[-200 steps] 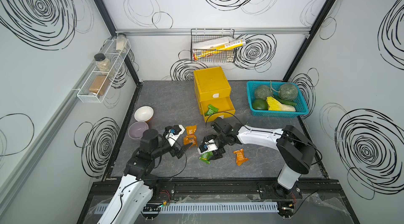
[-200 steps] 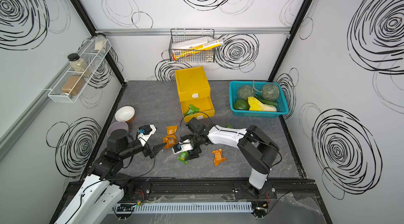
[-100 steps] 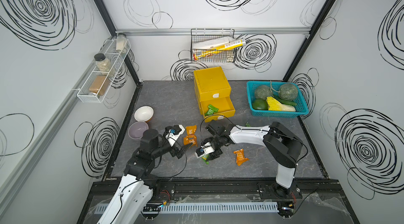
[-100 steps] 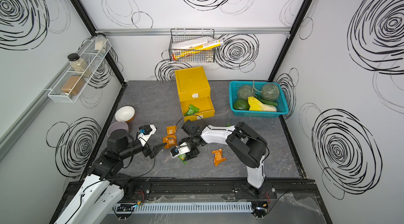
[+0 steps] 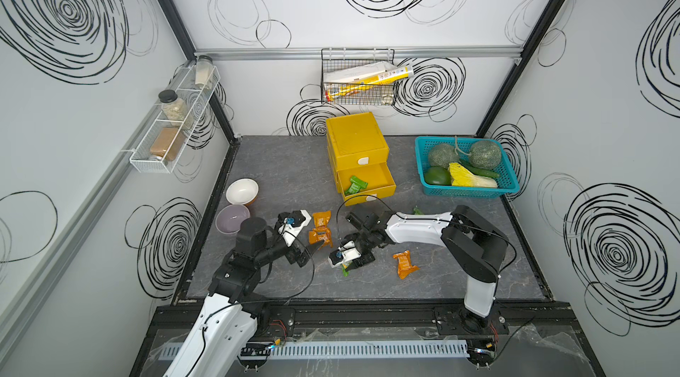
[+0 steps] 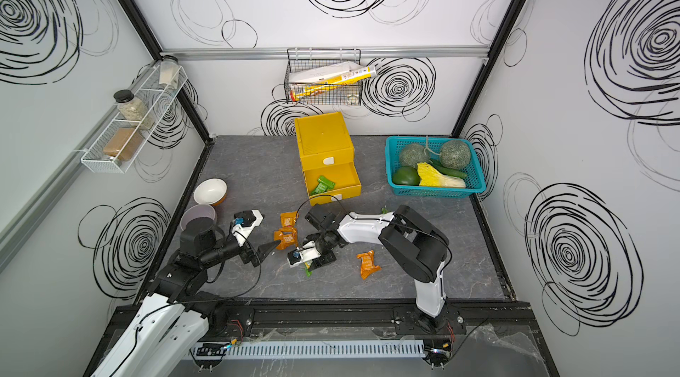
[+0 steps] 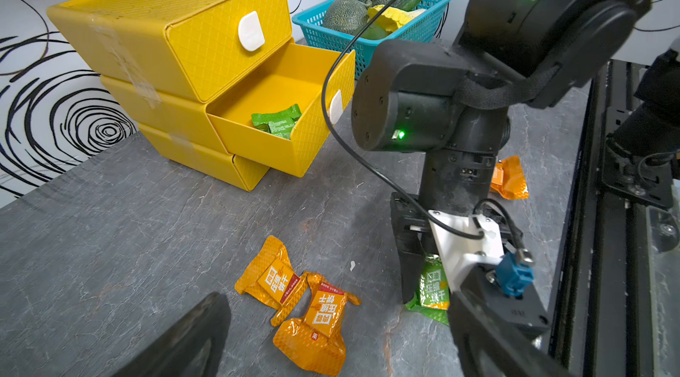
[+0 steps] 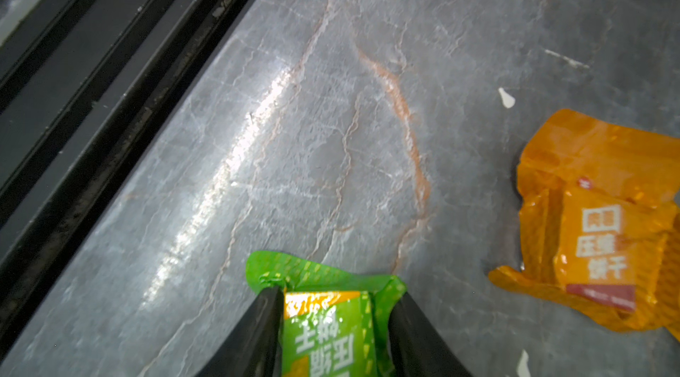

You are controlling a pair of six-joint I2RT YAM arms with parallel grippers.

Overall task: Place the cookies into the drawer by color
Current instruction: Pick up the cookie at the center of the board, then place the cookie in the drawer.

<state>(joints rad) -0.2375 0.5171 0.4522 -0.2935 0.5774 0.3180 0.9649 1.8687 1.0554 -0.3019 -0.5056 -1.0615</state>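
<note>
Picking up a green cookie (image 8: 331,342) is the job right now. The right pincer (image 8: 335,294) points down at the table (image 5: 272,172). It is partly closed, with one finger touching each side of that cookie. The cookie lies flat near the front of the table, well away from the drawer (image 5: 355,143).

To do this well, squeeze the fat middle, not the thin crinkly ends, or it may slip out. Lift it straight up, high enough to clear the front wall of the open middle drawer (image 5: 368,176). Then let go next to the other green cookie (image 5: 356,185) inside, so the colors match.

The left pincer (image 5: 311,253) is wide open and holds nothing. It hangs just beside two orange cookies (image 5: 321,218). A third orange cookie (image 5: 404,264) lies alone by the right arm. Those belong in a different drawer.
</note>
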